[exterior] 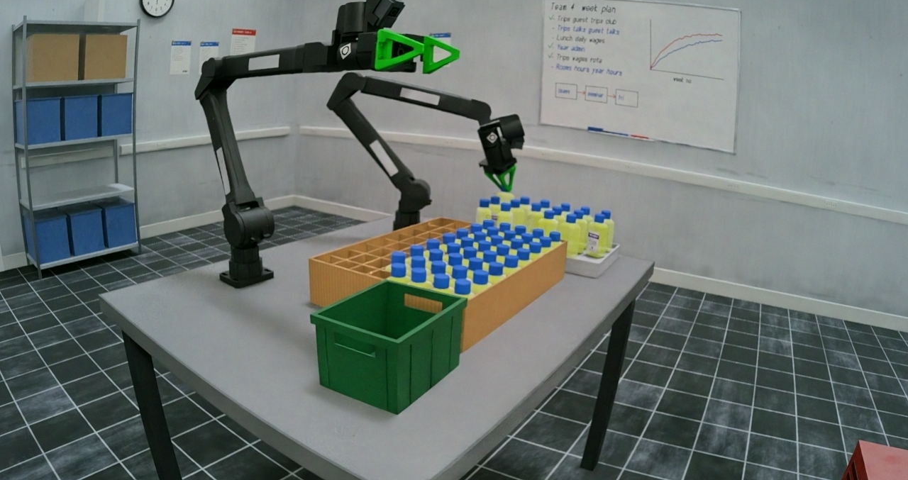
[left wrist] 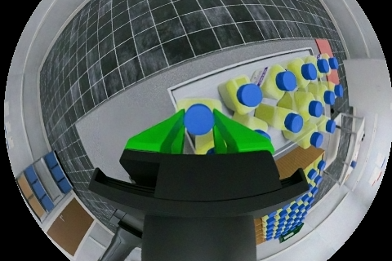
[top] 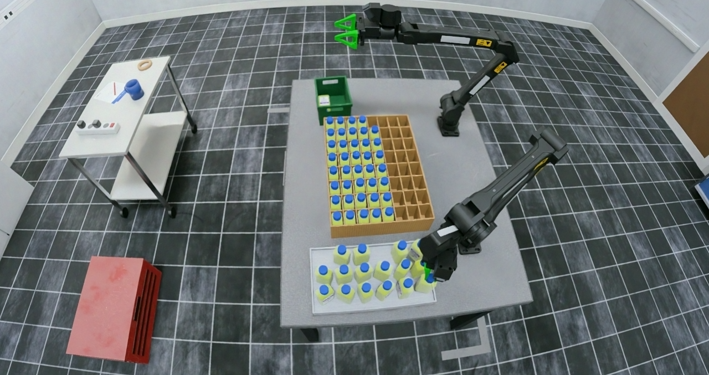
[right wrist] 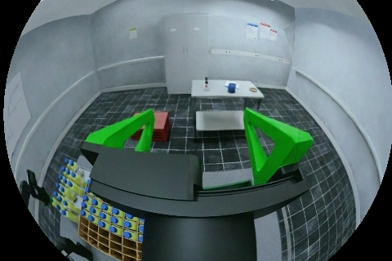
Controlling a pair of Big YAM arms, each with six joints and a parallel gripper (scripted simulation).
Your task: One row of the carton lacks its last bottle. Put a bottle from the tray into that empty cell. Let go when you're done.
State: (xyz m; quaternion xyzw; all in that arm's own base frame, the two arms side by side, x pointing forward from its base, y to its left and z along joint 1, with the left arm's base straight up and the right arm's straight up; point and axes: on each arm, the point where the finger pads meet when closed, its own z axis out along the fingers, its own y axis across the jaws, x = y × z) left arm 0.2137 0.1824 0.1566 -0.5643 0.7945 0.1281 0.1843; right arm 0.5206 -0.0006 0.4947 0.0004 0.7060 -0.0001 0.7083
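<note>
A whiteboard (exterior: pixel 698 112) (right wrist: pixel 18 103), on the wall beyond the desk's far right edge in the exterior view, read "Team 4 week plan". Beneath stood "Trips guest trips club", "Trips talks guest talks", "Lunch daily wages", "Year admin", "Trips wages rota" and "Rooms hours year hours". Its chart bore "week no". The print was too small to read on the wall notices (exterior: pixel 243 42) and on a bottle (exterior: pixel 597 236) near the desk's right corner.

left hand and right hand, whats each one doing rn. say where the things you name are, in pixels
Left hand (top: pixel 429 275) (exterior: pixel 505 188) (left wrist: pixel 199 120) (right wrist: pixel 51 201): closed, holding a yellow bottle (top: pixel 425 285) (exterior: pixel 505 196) (left wrist: pixel 199 103) by the cap.
Right hand (top: pixel 335 31) (exterior: pixel 440 50) (right wrist: pixel 199 111): open, holding nothing.
</note>
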